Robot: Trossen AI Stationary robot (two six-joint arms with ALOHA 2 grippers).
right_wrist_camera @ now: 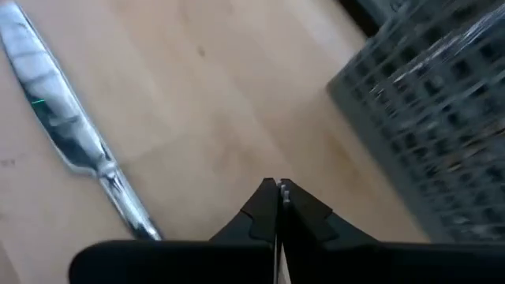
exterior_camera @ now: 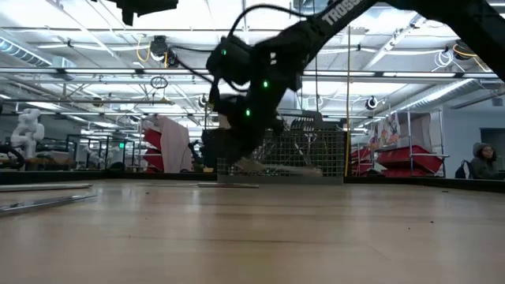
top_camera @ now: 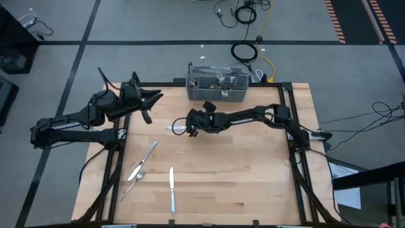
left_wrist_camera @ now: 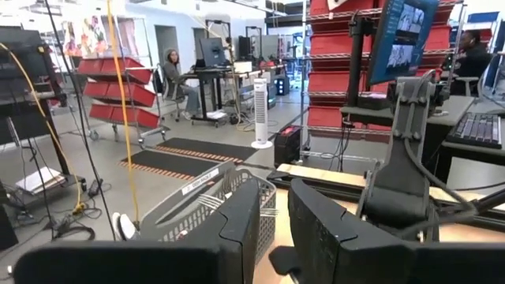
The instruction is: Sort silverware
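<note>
A table knife (right_wrist_camera: 71,134) lies flat on the wooden table (top_camera: 240,164), near its middle. My right gripper (right_wrist_camera: 278,188) is shut beside the knife, slanting down, with a thin piece of silverware between its fingers; in the high view it (top_camera: 190,129) stands just right of the knife (top_camera: 175,128). More silverware lies flat toward the near left: a fork (top_camera: 144,159), another piece (top_camera: 134,179) and a knife (top_camera: 171,189). Several pieces stand in the grey mesh basket (top_camera: 217,85) at the far edge. My left gripper (top_camera: 154,98) hangs raised over the far left corner, open and empty (left_wrist_camera: 276,229).
The basket (right_wrist_camera: 426,118) stands close beyond my right gripper. Dark frame rails (top_camera: 288,114) run along the table's left and right sides. Bare wood fills the right half and near middle. In the room beyond, people sit at desks (left_wrist_camera: 173,75).
</note>
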